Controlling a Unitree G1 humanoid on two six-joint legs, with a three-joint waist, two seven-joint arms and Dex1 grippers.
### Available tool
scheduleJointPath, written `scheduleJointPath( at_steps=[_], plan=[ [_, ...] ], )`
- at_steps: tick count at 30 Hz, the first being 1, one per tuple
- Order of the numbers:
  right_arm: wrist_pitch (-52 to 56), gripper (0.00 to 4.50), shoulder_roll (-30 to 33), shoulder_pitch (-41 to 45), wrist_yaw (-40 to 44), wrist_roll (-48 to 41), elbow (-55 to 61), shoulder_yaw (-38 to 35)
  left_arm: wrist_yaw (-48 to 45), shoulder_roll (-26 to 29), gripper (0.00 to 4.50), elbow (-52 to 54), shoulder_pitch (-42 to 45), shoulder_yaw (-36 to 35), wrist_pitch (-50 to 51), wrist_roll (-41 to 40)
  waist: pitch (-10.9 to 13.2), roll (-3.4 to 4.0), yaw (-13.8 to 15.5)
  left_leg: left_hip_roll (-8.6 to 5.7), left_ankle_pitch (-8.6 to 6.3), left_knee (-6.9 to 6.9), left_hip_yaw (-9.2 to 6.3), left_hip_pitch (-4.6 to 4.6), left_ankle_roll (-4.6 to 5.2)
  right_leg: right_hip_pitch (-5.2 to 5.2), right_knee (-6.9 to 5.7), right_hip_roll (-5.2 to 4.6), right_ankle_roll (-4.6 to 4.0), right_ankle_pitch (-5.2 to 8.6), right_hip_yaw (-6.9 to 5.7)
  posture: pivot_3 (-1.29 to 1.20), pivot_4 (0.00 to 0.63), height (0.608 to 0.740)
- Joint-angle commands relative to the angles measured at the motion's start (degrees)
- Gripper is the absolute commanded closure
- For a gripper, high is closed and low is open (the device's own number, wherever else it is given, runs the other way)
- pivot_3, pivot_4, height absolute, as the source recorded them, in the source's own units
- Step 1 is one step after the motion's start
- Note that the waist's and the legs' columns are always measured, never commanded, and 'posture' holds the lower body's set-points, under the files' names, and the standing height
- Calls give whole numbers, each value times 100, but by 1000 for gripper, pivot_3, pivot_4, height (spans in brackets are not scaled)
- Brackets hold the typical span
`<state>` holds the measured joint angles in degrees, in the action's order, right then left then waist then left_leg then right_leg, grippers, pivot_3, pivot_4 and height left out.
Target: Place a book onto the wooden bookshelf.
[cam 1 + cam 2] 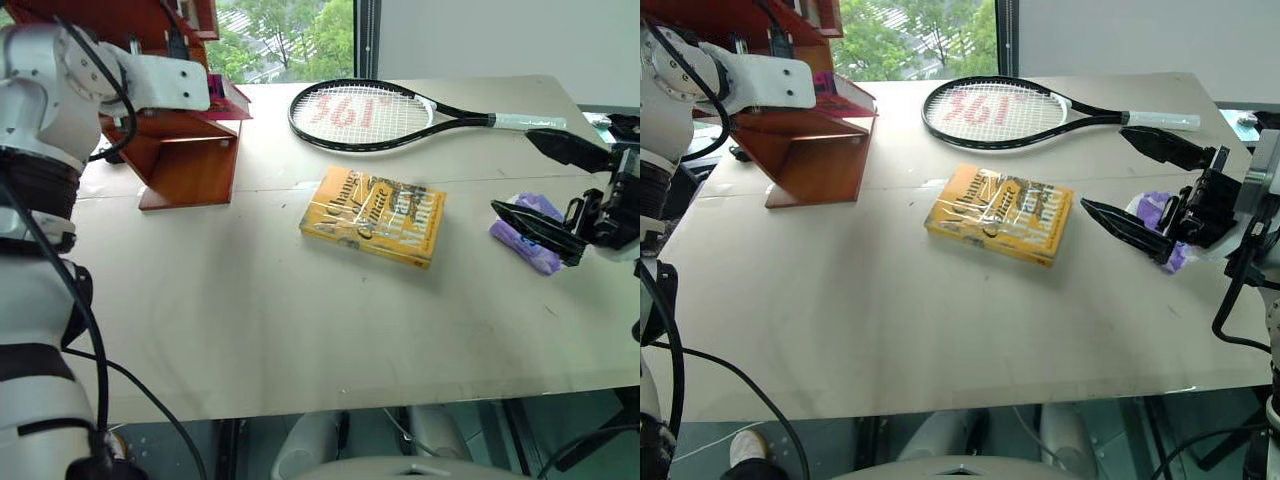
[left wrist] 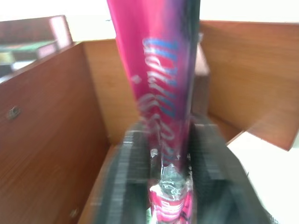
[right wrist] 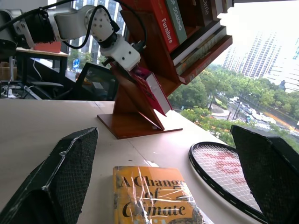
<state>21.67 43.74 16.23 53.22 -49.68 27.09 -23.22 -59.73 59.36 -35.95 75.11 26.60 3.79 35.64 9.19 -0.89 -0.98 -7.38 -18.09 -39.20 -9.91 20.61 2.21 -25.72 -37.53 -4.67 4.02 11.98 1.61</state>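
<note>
Book [image 3: 150,89], glossy magenta paperback, clamped between ribbed black fingers [image 2: 128,172] of left hand [image 2: 166,186], leaning on slanted panel of polished reddish-brown wooden bookshelf [image 3: 140,109]. Right hand [image 1: 1150,185] spread wide, empty, above beige table [image 1: 250,310] near plastic-wrapped yellow book [image 1: 375,215], stringed tennis racket [image 1: 365,113].

The book [image 2: 154,84] is magenta-pink with blue lettering; the wooden bookshelf [image 1: 185,150] is reddish-brown. A yellow-orange book [image 1: 373,215] carries dark lettering on the beige worktop [image 1: 250,310].

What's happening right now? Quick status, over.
Left hand at wooden bookshelf, pink book between its fingers, resting on a slanted panel. Right hand open, empty, above the table. Nothing blocking.
</note>
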Motion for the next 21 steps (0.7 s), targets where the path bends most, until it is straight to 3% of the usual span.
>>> scheduleJointPath(
  at_steps=[1,3,6,12,14,16,19,20,21],
  plan=[
    [59,0,92,262,-60,-269,82,-94,-377,326,1274,801,-201,-699,261,-416,4,-6,-16,0,-1,-1,-1,6,1,-3,5,0,0,0,0,0,150,740],
    [103,0,88,333,-56,-361,29,-96,-854,512,281,1708,-652,-1189,679,-911,4,-7,-24,0,-5,-1,-5,19,6,-8,20,-2,0,0,-4,0,150,740],
    [198,0,62,466,-65,-531,-88,-64,-1341,739,281,3203,-1456,-2147,1657,-1703,4,-7,-28,0,-7,1,-10,33,11,-9,50,-12,0,0,-27,0,150,740],
    [363,0,-30,771,-64,-712,-372,73,-1647,311,281,5596,-2511,-4058,4242,-3682,4,-8,21,-2,-15,-3,-10,43,23,-5,73,-34,0,0,-75,0,150,740],
    [365,0,-37,722,-39,-634,-478,108,-1455,-323,281,6479,-2718,-4541,5556,-4475,3,-6,41,-2,-16,-4,-13,40,24,-3,66,-34,-1,-1,-81,0,150,740],
    [354,0,-39,611,-61,-484,-563,144,-936,-1243,281,7168,-2972,-4843,5976,-5017,0,-1,95,-6,-17,-8,-14,27,26,13,60,-31,-1,-1,-84,0,150,740],
    [186,0,-94,156,-199,172,-766,296,454,-2886,281,7753,-4025,-4689,5430,-4901,-3,-5,124,-6,-16,-20,-5,11,26,26,53,-34,2,-11,-73,0,150,740],
    [115,0,-147,-22,-285,389,-857,320,822,-3403,281,7797,-4218,-4710,5704,-4990,-17,-1,142,-1,-15,-17,-5,11,24,25,61,-31,-3,-20,-72,0,150,740],
    [49,0,-168,-291,-285,569,-900,329,1087,-3706,281,7802,-4569,-4613,5607,-4978,-19,-5,158,-1,-15,-18,3,1,24,32,61,-31,-2,-21,-67,0,150,740]
  ],
)
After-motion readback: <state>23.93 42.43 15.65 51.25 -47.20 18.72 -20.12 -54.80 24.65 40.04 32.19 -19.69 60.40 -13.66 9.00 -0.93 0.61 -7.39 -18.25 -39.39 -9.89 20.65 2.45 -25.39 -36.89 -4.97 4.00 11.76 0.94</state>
